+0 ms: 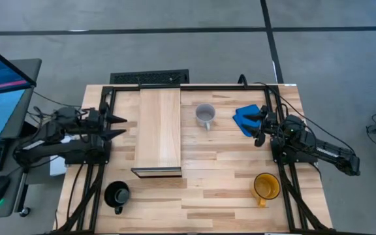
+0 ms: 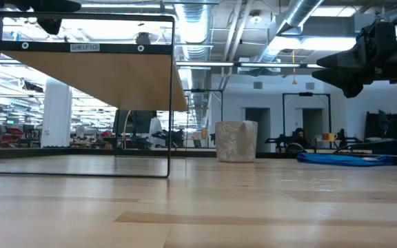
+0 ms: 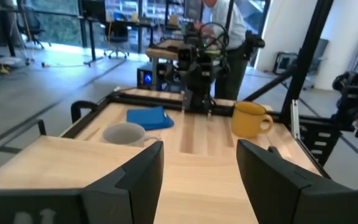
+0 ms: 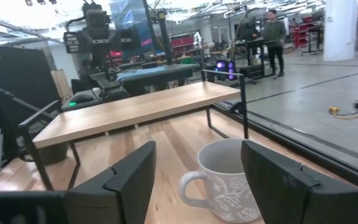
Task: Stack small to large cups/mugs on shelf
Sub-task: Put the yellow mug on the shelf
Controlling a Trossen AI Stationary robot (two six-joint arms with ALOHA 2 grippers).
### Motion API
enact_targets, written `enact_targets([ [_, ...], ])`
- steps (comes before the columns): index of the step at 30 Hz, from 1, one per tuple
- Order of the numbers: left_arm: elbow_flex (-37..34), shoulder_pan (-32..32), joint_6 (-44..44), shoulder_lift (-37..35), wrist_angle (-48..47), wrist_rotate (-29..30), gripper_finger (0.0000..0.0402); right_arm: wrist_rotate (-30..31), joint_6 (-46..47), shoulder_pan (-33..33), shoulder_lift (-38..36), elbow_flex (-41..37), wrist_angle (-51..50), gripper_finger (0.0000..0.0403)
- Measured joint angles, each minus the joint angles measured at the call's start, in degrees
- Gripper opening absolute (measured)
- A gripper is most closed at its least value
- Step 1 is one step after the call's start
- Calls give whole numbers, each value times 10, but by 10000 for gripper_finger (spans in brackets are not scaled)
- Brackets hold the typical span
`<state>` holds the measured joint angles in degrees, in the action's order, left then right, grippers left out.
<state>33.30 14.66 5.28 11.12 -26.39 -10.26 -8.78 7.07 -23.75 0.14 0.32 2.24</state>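
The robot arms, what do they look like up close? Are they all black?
Mostly, yes. The left arm and the right arm are dark, chunky and jointed, with black cables trailing off them. Each ends in a gripper: the left gripper has two long pointed jaws, and the right gripper looks the same. Seen from the wrist cameras, the jaws are flat, matte black wedges with angled edges.

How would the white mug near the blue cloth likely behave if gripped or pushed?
The white mug looks rigid and glazed, so probably slippery and breakable. Upright on a flat base, it should slide rather than roll. Its side handle may make it swivel if pushed off-centre.
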Motion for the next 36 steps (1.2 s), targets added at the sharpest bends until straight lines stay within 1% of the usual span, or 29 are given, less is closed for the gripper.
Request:
enact_targets([
  [9,0,0,15,10,10,-30,194,1,0,0,0,0,-1,260],
  [14,0,0,18,10,29,-63,194,1,0,0,0,0,-1,260],
  [19,0,0,26,10,29,-66,194,1,0,0,0,0,1,260],
  [23,0,0,34,10,28,-66,194,1,29,0,0,0,24,260],
  [26,0,0,34,10,27,-66,194,-1,72,0,0,1,59,260],
  [28,0,0,35,10,27,-66,194,-4,79,4,0,6,65,260],
  [34,0,0,34,10,27,-66,194,-63,51,28,1,47,70,260],
  [36,0,0,33,10,27,-66,194,-69,51,42,9,71,62,260],
])
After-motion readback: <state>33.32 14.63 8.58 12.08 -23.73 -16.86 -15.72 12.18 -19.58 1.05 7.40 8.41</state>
